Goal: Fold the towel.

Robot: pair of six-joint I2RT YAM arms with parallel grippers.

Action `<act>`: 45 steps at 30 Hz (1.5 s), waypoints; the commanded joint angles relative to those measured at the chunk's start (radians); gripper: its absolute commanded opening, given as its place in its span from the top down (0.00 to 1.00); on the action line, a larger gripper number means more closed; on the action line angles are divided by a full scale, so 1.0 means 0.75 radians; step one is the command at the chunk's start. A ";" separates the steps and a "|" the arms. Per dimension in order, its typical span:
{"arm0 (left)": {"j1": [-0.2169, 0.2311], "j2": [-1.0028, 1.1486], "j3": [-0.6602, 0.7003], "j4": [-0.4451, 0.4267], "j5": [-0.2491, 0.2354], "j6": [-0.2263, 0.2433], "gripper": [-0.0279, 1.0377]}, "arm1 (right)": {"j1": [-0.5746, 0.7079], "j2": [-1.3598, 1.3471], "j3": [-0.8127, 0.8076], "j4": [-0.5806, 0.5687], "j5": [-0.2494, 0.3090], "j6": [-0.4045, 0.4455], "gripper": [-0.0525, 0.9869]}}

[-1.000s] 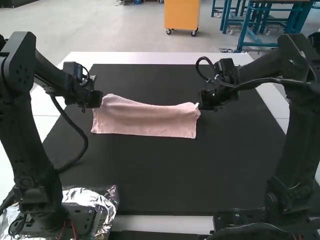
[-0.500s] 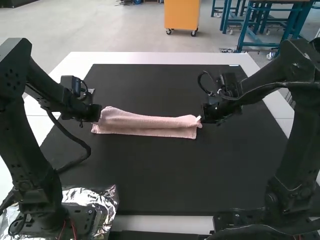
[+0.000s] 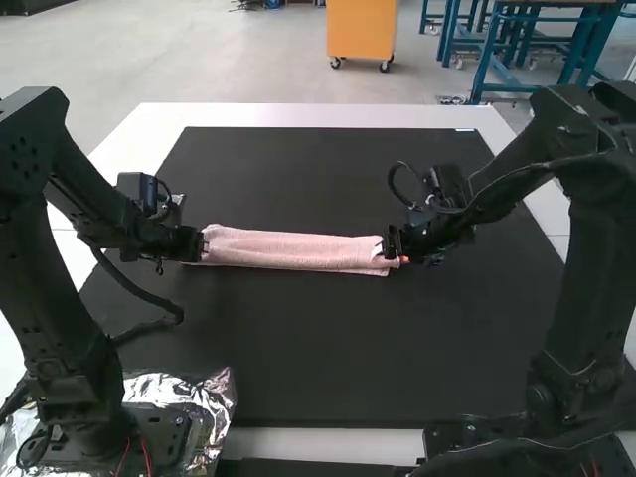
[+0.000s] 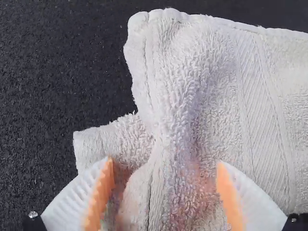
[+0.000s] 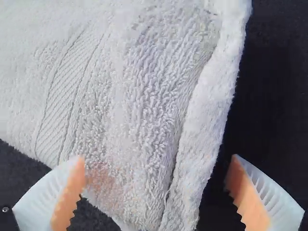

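The pink towel [image 3: 298, 249] lies as a narrow folded strip across the black mat. My left gripper [image 3: 202, 244] is at its left end and my right gripper [image 3: 399, 254] at its right end. In the left wrist view the left gripper [image 4: 164, 163] is open, its orange-padded fingers on either side of a raised ridge of the towel [image 4: 211, 96]. Over the other end, the right gripper [image 5: 158, 160] is also open; the towel [image 5: 139, 110] passes between its spread fingers, with a rolled edge along one side.
The black mat [image 3: 318, 348] extends in front of and behind the towel, with a white table edge [image 3: 318, 115] beyond it. Crumpled foil [image 3: 204, 397] lies around the left arm's base.
Both grippers have come toward the near side of the table. The towel's far edge has come with them, and the strip now looks narrower.
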 commanded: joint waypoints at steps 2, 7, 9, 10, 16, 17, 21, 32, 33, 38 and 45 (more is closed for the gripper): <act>0.016 -0.038 0.000 0.000 -0.023 -0.016 0.05 | -0.016 -0.022 0.055 -0.074 0.135 -0.006 0.08; 0.053 -0.048 0.012 0.006 -0.019 -0.051 0.06 | -0.014 -0.091 0.100 -0.096 0.139 0.003 0.09; 0.072 -0.058 0.022 0.002 0.010 -0.080 0.06 | -0.012 -0.099 0.112 -0.096 0.141 0.005 0.09; 0.078 -0.064 0.026 0.006 0.016 -0.088 0.06 | -0.005 -0.102 0.116 -0.096 0.141 0.005 0.09; 0.102 -0.128 0.063 0.000 0.059 -0.127 0.06 | 0.033 -0.108 0.125 -0.106 0.149 0.003 0.09; 0.108 -0.146 0.073 -0.004 0.061 -0.133 0.06 | 0.046 -0.108 0.123 -0.106 0.151 0.003 0.09; 0.125 -0.204 0.102 -0.016 0.093 -0.162 0.06 | 0.087 -0.102 0.112 -0.104 0.161 0.005 0.09; 0.125 -0.246 0.112 -0.067 0.093 -0.162 0.06 | 0.119 -0.042 0.104 -0.084 0.210 0.000 0.09; 0.125 -0.246 0.112 -0.069 0.093 -0.162 0.06 | 0.113 -0.042 0.104 -0.084 0.214 0.000 0.09; 0.125 -0.253 0.116 -0.069 0.093 -0.162 0.06 | 0.103 -0.042 0.090 -0.082 0.214 -0.004 0.09; 0.123 -0.255 0.122 -0.071 0.093 -0.162 0.06 | 0.113 0.009 0.063 -0.053 0.214 -0.004 0.10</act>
